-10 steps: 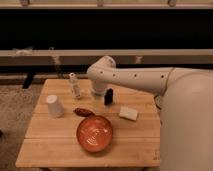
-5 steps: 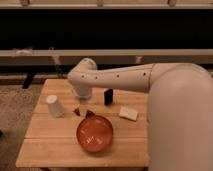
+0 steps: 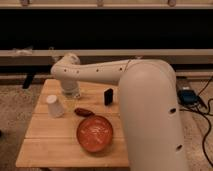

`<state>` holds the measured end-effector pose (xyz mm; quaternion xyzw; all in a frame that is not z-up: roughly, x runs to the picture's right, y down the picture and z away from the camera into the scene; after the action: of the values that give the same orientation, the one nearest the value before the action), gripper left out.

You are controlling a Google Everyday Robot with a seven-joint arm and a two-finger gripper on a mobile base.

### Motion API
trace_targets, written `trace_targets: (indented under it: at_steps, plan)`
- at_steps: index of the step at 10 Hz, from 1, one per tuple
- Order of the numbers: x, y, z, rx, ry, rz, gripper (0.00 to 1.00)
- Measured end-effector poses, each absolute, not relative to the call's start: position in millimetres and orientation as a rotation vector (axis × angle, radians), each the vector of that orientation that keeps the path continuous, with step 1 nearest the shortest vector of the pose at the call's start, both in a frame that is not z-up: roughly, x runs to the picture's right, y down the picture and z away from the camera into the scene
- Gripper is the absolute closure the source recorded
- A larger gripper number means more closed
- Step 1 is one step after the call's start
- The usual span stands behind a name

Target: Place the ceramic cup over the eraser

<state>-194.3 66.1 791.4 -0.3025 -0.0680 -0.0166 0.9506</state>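
Arm (image 3: 107,71) outstretched, end effector (image 3: 70,93) hanging below wrist (image 3: 66,74)

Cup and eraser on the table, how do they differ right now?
The cup is white; the eraser is black. The cup is round and tapered, narrow end up; the eraser is a flat-sided block. The cup looks bulkier than the eraser. Both stand on the wooden table, untouched, with the gripper hanging between them, nearer the cup.

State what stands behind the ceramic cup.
The gripper hangs just to the right of the ceramic cup. Whatever stands behind the gripper is covered by it. The eraser stands apart, further right.
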Motion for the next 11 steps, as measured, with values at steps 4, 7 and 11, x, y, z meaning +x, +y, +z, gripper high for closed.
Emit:
trace_targets:
  at_steps: [4,7,11]
  plan:
    - [-230,72,788,-0.615,-0.168,-0.059,0.2]
    - [-254,70,797,-0.599,-0.174,-0.061,0.2]
    - [-285,67,808,-0.587,-0.169,-0.078,0.2]
